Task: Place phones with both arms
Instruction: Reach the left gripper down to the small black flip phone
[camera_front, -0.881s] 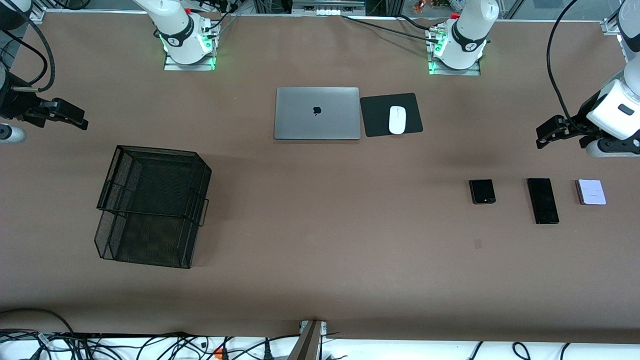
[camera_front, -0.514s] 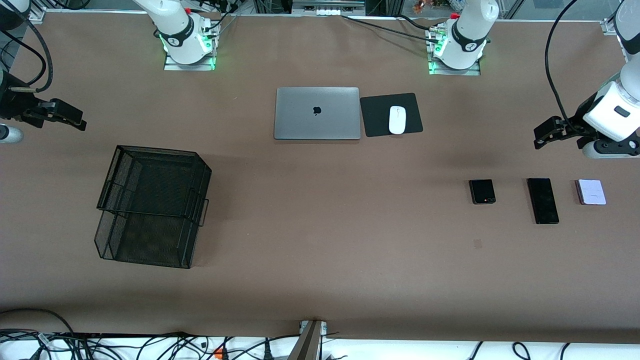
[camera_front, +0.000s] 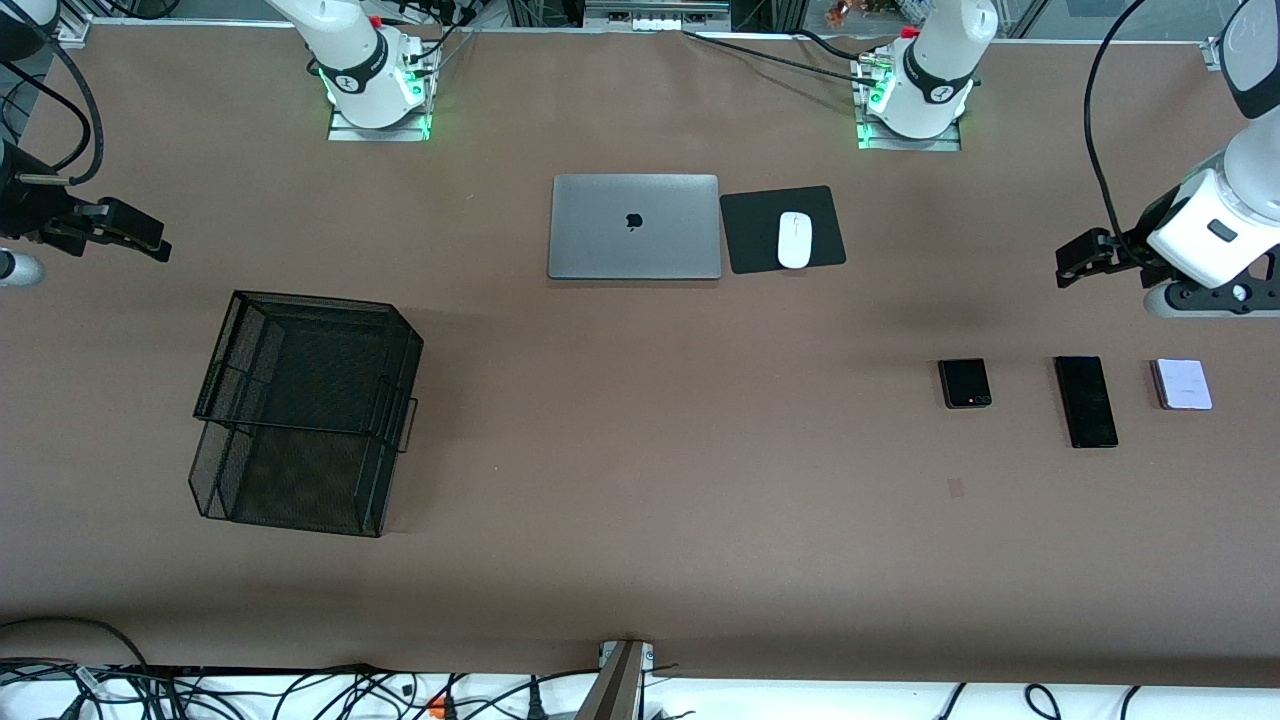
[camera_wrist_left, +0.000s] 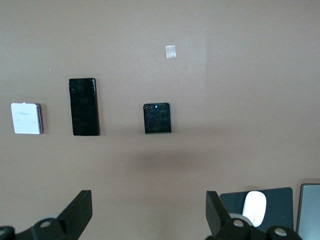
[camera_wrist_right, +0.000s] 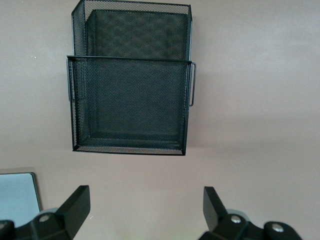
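Nothing picked up yet: all three phones, the small black one (camera_front: 965, 383), long black one (camera_front: 1086, 401) and pale one (camera_front: 1181, 384), lie in a row at the left arm's end. Left gripper (camera_front: 1066, 271) hangs wide open above the table near them; right gripper (camera_front: 160, 245) waits wide open at the mesh tray's (camera_front: 305, 412) end (empty too). Next, I'd guess, the left one drops onto a phone.

Camera arrangement: one high overview, two wrist-mounted cameras.
The front camera looks steeply down from across the counter (camera_front: 640, 560), facing both arm bases and taking in its full width. The left wrist camera looks down from height past its own fingers (camera_wrist_left: 80, 212), sharing the three phones (camera_wrist_left: 84, 106), mouse (camera_wrist_left: 255, 208) and laptop (camera_wrist_left: 309, 212) with the overview. The right wrist camera likewise looks down, sharing the mesh tray (camera_wrist_right: 131, 80).
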